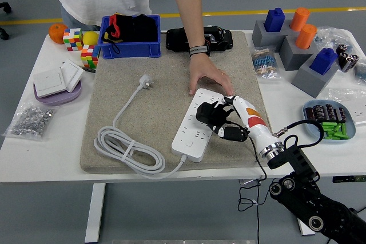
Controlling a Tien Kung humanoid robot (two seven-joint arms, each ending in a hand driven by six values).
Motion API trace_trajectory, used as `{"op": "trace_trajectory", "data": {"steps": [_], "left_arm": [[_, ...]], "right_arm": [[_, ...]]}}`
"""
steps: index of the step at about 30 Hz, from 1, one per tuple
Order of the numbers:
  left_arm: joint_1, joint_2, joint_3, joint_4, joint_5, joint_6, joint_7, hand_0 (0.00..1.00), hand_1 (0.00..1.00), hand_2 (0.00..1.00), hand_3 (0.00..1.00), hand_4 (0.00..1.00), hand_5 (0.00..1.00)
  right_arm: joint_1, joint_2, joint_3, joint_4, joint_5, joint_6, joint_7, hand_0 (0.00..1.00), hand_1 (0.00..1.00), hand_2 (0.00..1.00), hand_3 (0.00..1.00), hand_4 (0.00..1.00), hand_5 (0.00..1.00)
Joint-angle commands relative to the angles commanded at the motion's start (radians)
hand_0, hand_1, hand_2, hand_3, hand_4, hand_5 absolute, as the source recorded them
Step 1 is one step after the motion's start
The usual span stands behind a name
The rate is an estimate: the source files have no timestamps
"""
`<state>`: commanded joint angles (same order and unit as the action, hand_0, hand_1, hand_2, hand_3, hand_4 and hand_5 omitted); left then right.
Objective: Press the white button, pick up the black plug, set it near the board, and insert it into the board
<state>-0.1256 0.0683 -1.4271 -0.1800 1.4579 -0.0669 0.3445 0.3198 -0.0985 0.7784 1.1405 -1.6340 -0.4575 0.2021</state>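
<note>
- The robot's right hand (214,119), black-fingered on a white and orange wrist, reaches in from the bench's near right corner and sits over the white rectangular power strip (197,124).
- Its fingers (205,112) are curled around a black plug, held over the strip.
- The power strip lies slantwise on the beige felt mat (137,84), its lower end near the mat's near edge.
- A person's hand (207,78), with a dark band at the wrist, reaches from the bench's far side and rests palm down at the strip's far end, touching it.
- The strip's white coiled cable (123,144) loops near the mat's near left corner, ending in a white plug (147,82) toward the mat's middle.
- A black device with a metal centre (213,38), partly hidden by the person's arm, lies at the mat's far edge.
- A blue plastic bin (128,36) stands at the mat's far left corner.
</note>
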Motion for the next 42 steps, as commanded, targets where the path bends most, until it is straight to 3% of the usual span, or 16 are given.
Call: {"op": "trace_trajectory", "data": {"steps": [42], "left_arm": [[0.002,-0.006,0.003,0.000,-0.002,-0.002,0.000,0.708,0.665,0.590,0.682,0.652,0.284]], "right_arm": [[0.010,0.011,-0.003,-0.082,-0.048,-0.014,0.039,0.446,0.293,0.285,0.397,0.721,0.002]]}}
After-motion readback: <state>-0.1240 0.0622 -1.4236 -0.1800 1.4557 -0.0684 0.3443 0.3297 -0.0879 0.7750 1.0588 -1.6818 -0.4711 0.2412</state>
